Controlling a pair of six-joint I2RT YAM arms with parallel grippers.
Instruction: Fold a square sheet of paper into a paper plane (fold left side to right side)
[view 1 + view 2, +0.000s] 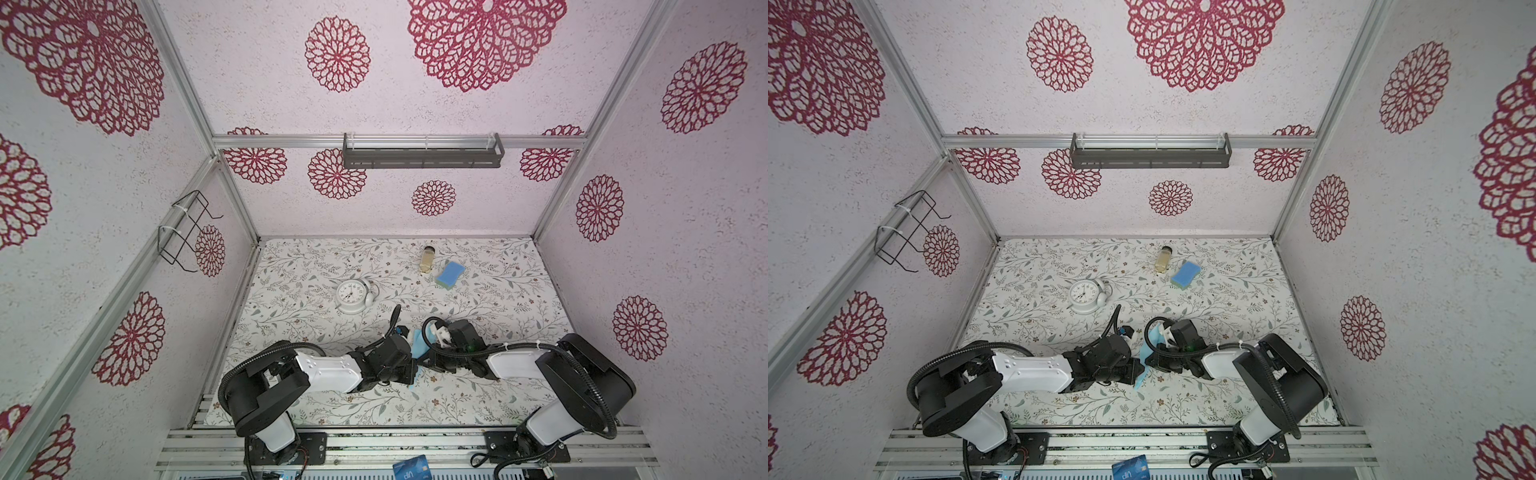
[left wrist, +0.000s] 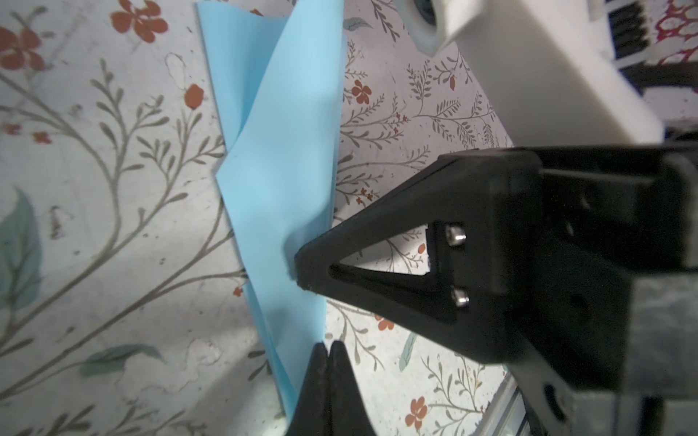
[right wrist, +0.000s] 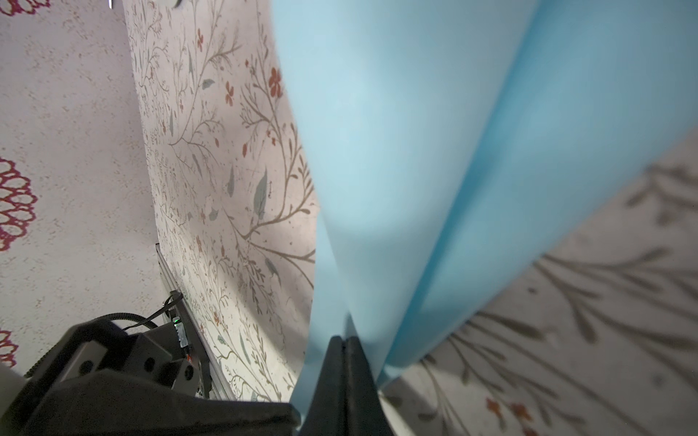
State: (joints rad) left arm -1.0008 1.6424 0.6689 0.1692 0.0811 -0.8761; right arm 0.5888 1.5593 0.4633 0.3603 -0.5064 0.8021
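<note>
The light blue paper plane (image 2: 279, 170) is a long, narrow, layered fold held upright above the flowered table, near its front middle in both top views (image 1: 417, 347) (image 1: 1144, 361). My left gripper (image 2: 328, 345) is shut, its tips pinching one long edge of the paper. My right gripper (image 3: 343, 338) is shut on the same edge a little further along, and its black fingertips (image 2: 302, 271) show in the left wrist view. From above, the left gripper (image 1: 413, 372) and the right gripper (image 1: 424, 363) meet almost tip to tip. The paper (image 3: 396, 151) fills much of the right wrist view.
A white clock (image 1: 352, 296) lies behind the left arm. A blue sponge (image 1: 449, 274) and a small jar (image 1: 428, 258) sit near the back. A dark blue card (image 1: 411, 467) leans at the front rail. A grey shelf (image 1: 422, 151) and a wire rack (image 1: 187, 230) hang on the walls.
</note>
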